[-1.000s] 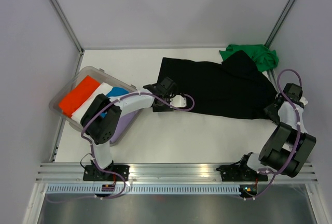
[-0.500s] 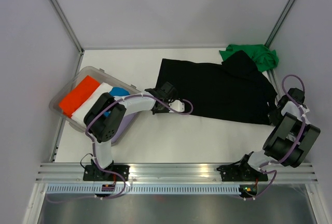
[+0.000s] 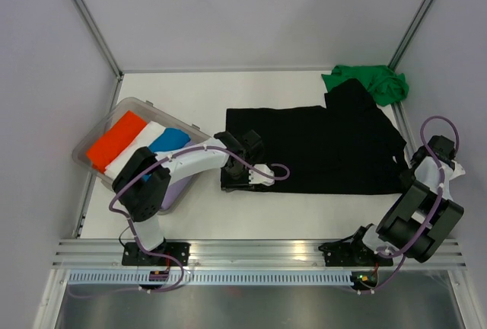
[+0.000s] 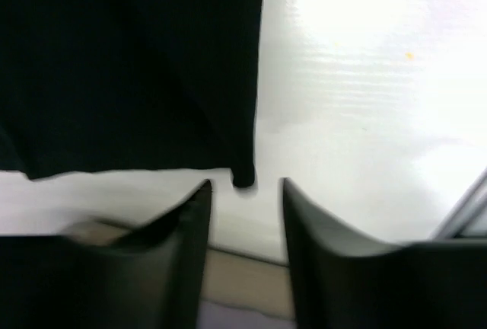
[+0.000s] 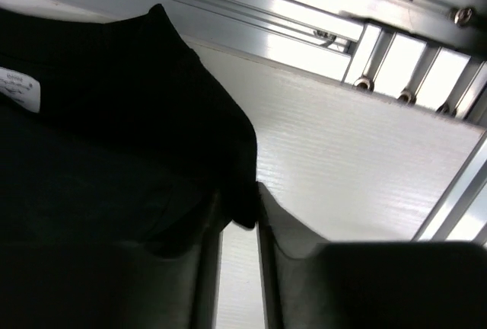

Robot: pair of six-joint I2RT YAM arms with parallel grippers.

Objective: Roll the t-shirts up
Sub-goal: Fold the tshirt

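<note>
Left gripper (image 4: 246,188): the jaws stand apart with bare table (image 4: 358,116) showing between them. A bottom corner of the black shirt (image 4: 129,62) hangs level with the fingertips, inside the gap, and touches neither finger. Nothing is gripped. The rest of the shirt spreads ahead of this gripper and to its left in the wrist view.

Right gripper (image 5: 239,199): the jaws are narrowly parted. A fold at the edge of the black shirt sits between the fingertips and fills the gap there, with white table visible lower down between the fingers. Whether the fold is pinched or merely resting cannot be determined. A white label (image 5: 15,89) on the shirt lies ahead and to the left of this gripper, and a metal rail (image 5: 304,9) runs beyond it.

Overhead view: the black shirt lies spread flat between the two grippers. The green shirt (image 3: 369,83) lies crumpled beyond the right gripper at the far corner, touching the black shirt's far edge. A clear bin (image 3: 137,102) holding folded orange, white and blue cloths sits on the left gripper's outer side.
</note>
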